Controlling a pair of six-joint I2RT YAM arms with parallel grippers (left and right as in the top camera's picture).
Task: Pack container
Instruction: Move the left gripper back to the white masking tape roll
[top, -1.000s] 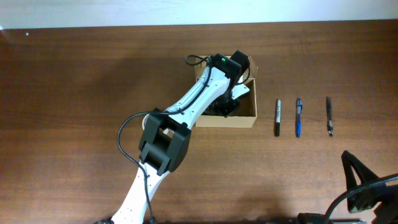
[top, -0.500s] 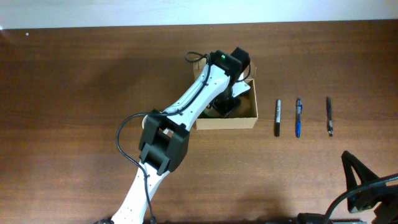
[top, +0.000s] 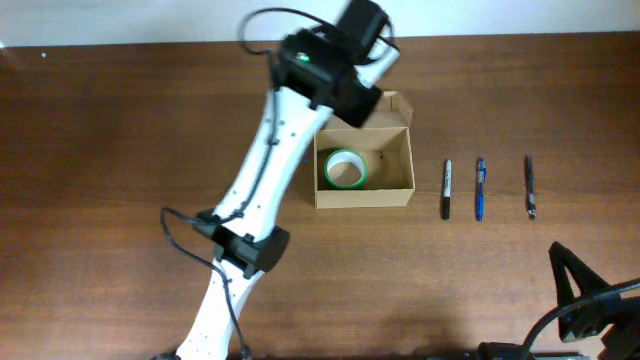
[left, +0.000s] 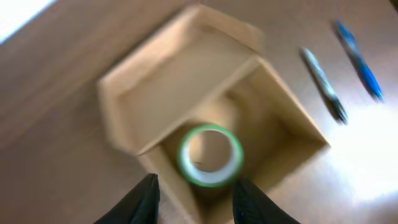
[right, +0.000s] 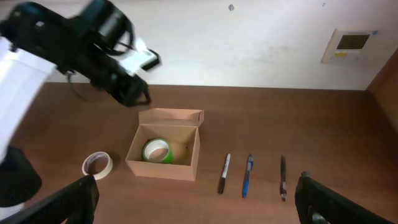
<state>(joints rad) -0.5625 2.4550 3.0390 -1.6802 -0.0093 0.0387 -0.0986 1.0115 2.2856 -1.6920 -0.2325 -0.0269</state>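
The container (top: 362, 196) is a tan cardboard box, open, with its flap lid (right: 171, 116) standing up at the back. A green tape roll (top: 344, 169) lies flat inside it toward the left. My left gripper (left: 196, 202) hangs well above the box, looking down on the roll (left: 210, 155); its dark fingers (left: 146, 199) stand apart with nothing between them. My right gripper (right: 199, 205) is wide open and empty, high at the near right of the table (top: 590, 300), away from the box.
A cream tape roll (right: 97, 164) lies on the table left of the box; the left arm (top: 270, 150) hides it from overhead. Right of the box lie a black marker (top: 447, 188), a blue pen (top: 480, 188) and a black pen (top: 529, 186).
My left gripper was down inside the box; it has opened, risen up and back, and the green tape roll now lies uncovered in the box. The right arm has not moved.
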